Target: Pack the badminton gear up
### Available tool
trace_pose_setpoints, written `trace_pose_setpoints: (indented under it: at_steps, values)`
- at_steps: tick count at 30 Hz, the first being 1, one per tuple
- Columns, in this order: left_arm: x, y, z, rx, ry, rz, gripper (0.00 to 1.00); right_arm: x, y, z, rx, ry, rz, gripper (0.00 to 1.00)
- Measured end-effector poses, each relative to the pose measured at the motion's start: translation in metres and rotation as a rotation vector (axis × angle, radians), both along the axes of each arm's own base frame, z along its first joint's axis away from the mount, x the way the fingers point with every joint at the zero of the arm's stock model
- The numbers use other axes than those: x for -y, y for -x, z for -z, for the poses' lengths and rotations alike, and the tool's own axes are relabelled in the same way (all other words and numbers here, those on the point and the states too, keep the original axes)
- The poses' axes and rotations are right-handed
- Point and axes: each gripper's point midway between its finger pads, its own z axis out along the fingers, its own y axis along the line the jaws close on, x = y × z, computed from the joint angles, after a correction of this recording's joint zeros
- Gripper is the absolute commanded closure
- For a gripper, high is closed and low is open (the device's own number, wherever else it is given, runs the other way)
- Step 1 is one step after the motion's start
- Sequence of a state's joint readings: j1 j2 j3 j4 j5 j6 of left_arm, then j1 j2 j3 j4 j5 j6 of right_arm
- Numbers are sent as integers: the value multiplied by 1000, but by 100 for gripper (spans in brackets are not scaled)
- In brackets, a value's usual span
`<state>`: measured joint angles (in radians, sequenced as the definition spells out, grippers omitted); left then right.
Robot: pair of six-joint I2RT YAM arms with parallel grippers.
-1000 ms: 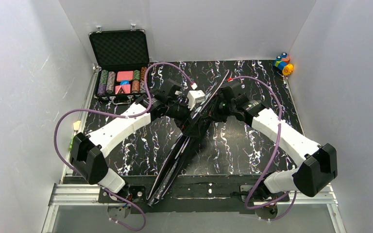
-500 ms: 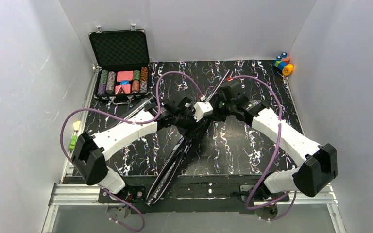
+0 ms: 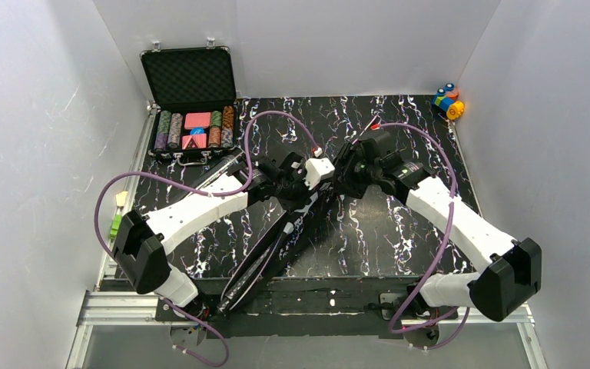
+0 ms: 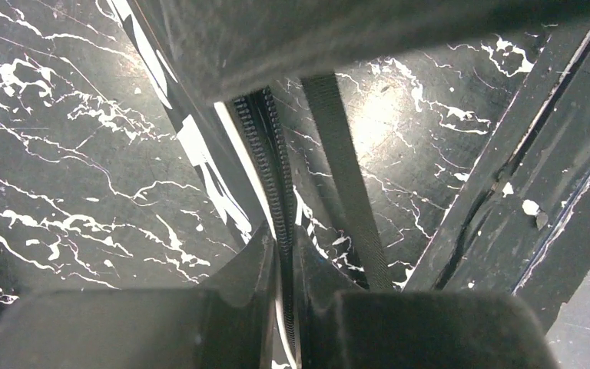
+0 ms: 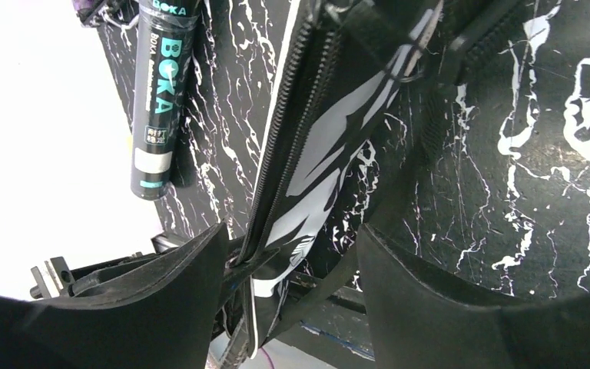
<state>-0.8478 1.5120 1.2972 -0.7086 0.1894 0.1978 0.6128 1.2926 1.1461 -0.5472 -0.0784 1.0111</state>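
Note:
The black racket-shaped bag (image 3: 276,238) lies diagonally across the marbled table, from the middle down to the near edge. My left gripper (image 3: 305,183) is shut on the bag's zipper edge (image 4: 265,138); in the left wrist view the left gripper (image 4: 286,242) pinches the zipper, with a black strap (image 4: 346,169) just to its right. My right gripper (image 3: 347,165) stands open at the bag's upper end. In the right wrist view the right gripper (image 5: 292,254) has its fingers spread, with the bag's zipper edge running down into the gap between them. The dark tube with teal lettering (image 5: 161,92) lies beside the bag.
An open black case of poker chips (image 3: 192,115) stands at the back left. Colourful toy blocks (image 3: 448,101) sit in the back right corner. White walls close the table on three sides. A metal rail (image 3: 323,304) runs along the near edge.
My left gripper moved in and shut on the bag's zipper edge. My right gripper opened and let the bag go. The bag's near end swung left.

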Motion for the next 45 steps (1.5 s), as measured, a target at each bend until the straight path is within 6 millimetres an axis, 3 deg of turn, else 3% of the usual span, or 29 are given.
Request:
trace_pose_setpoints:
  at_steps: [5, 15, 27, 45]
  values:
    - [0, 0, 0, -5, -1, -13, 100, 19, -3, -4, 7, -18, 59, 26]
    - [1, 6, 2, -20, -5, -9, 100, 63, -51, -38, 86, -161, 246, 26]
    - [0, 8, 1, -32, -9, -6, 100, 53, -55, -34, 59, -200, 217, 45]
    - [-2, 24, -11, -89, -13, 48, 100, 54, -51, -22, 29, -230, 171, 44]
